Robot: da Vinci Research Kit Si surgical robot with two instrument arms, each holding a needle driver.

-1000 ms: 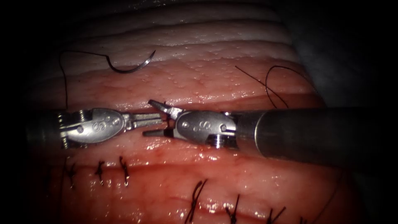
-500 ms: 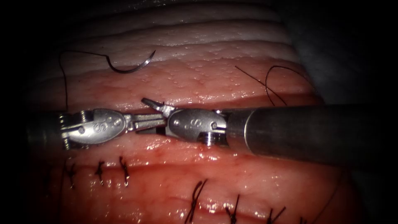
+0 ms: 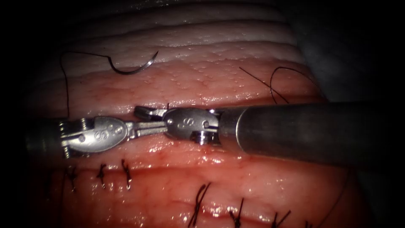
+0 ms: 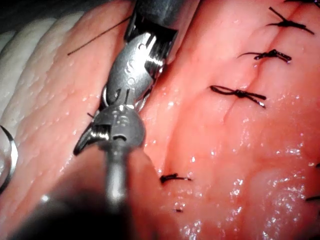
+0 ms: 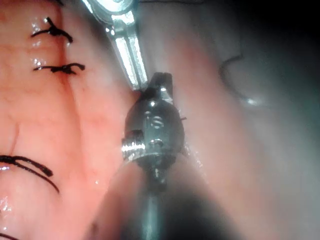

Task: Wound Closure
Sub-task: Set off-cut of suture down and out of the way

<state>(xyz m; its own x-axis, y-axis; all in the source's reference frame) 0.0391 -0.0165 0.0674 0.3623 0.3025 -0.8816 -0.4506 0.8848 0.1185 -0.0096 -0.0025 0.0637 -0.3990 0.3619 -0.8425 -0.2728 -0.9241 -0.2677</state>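
Two tools meet, needle lies free

Pink pork-belly tissue [image 3: 219, 84] spans the frame. Right steel tool [image 3: 145, 112] and left steel tool [image 3: 154, 126] overlap at centre, both jaws pressed together, the left gripping a short dark suture end. Curved dark needle [image 3: 135, 67] rests upper left, trailing black thread [image 3: 65, 80].

- The needle [image 3: 131, 67] was a thin dark curve lying loose on the pale upper part of the tissue [image 3: 219, 80], not stuck in.
- The thread [image 3: 64, 80] was dark, trailing off the needle's end and dropping down the left side.
- The cut [image 3: 253, 101] ran sideways across the tissue, wet and red.
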